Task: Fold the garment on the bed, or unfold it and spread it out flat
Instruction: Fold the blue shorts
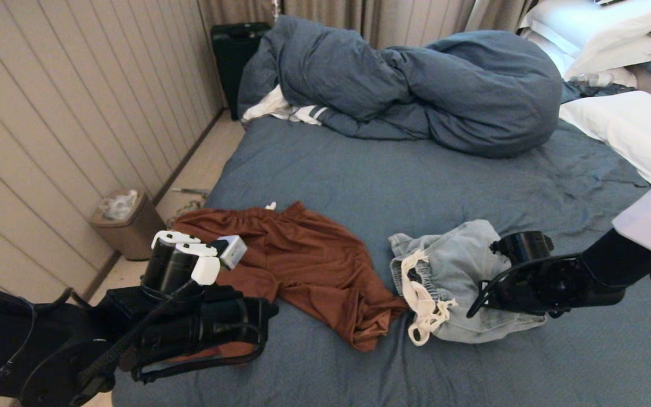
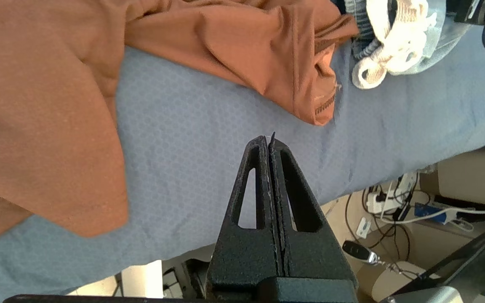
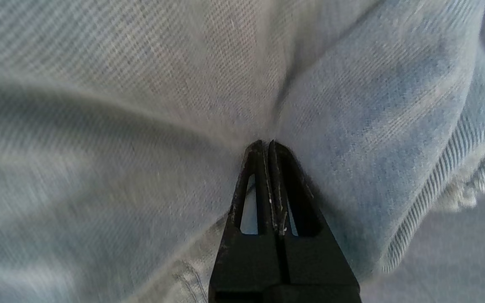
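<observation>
**Both grippers closed over the bed, right one tip-down on the denim**

Surface: I'm looking at the bed (image 1: 359,175), slate-blue sheet, wrinkled, filling most of the head view. Matching blue duvet (image 1: 416,85) is bunched at the far end, white pillows (image 1: 630,130) stacked at the far right. A white garment with dark stripes (image 1: 291,110) pokes out from under the duvet's left edge.

Room: panelled wall on the left, curtains at the back, a dark suitcase (image 1: 235,56) in the far corner, a small bin (image 1: 125,223) on the floor beside the bed. My left wrist view also shows cables and a power strip (image 2: 387,202) on the floor past the bed edge.

Garments: rust-brown shorts (image 1: 303,260) lie crumpled on the near left of the sheet. Light-blue denim shorts (image 1: 455,265) with a white drawstring (image 1: 424,305) sit in a heap just to their right, close but I can't tell if they touch.

Left gripper (image 2: 270,145): fingers pressed together, nothing between them. It hangs over bare sheet near the bed's front edge, beside the rust-brown shorts, not touching them.

Right gripper (image 3: 267,147): fingers fully together, tips up against the denim fabric at a crease. I can't tell whether any cloth is pinched between them. In the head view this arm reaches in from the right over the denim heap.
</observation>
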